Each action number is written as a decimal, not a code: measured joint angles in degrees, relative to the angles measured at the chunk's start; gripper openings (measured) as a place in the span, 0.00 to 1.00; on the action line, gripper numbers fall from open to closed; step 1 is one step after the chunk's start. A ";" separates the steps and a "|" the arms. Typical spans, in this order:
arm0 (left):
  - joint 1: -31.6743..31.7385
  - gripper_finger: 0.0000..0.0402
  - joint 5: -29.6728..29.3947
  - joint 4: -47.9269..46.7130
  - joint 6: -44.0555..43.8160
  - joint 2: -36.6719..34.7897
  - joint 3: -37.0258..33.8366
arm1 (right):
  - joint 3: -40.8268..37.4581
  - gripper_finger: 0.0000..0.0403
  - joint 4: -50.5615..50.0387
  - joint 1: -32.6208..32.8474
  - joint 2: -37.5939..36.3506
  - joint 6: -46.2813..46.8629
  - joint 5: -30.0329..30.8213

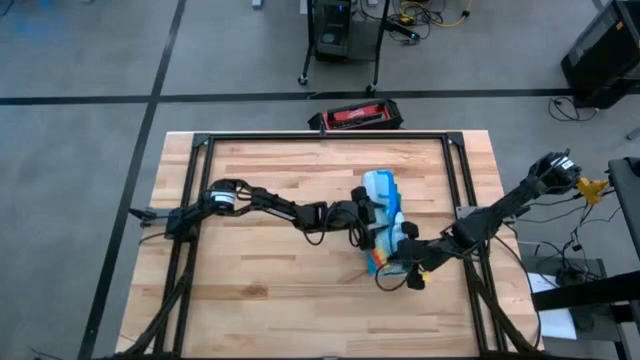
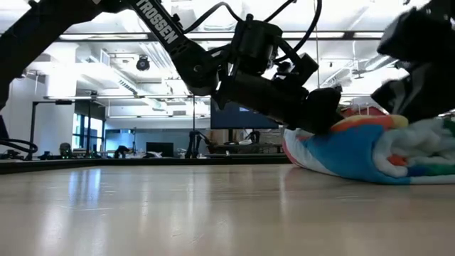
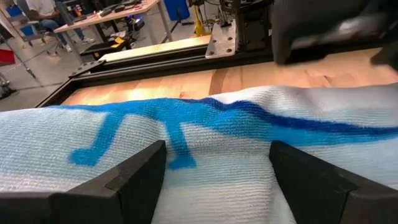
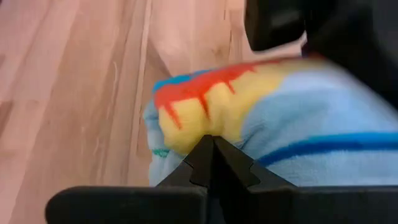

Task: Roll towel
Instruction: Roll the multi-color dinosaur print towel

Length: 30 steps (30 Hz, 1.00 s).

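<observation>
**Towel bunched, both arms on it**

My arms hid much of the one towel (image 1: 384,190), rolled up right of centre on the desk (image 1: 260,260). My left end effector (image 3: 217,171) stretched across, fingers spread wide over it. My right end effector (image 4: 213,152) pressed its near end, closed, gripping nothing.

White capitals reading "TROSSEN" run along the dark upper link of the arm (image 2: 160,28), up and back from its pincer (image 2: 323,107); the first letters are partly cut off at the top of the low view; nothing else legible anywhere, neither on the tabletop nor in the room behind.
</observation>
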 joint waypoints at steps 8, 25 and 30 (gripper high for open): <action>1.79 0.68 2.79 -0.78 1.93 0.11 2.81 | -3.36 0.00 1.45 0.78 -0.17 4.19 -0.04; 9.20 0.68 8.43 3.84 -6.41 2.70 5.59 | -3.67 0.00 5.02 0.75 0.07 0.94 -0.77; 9.43 0.68 8.16 6.03 -8.64 6.20 6.29 | -3.19 0.00 4.83 0.73 -0.19 -0.08 -0.70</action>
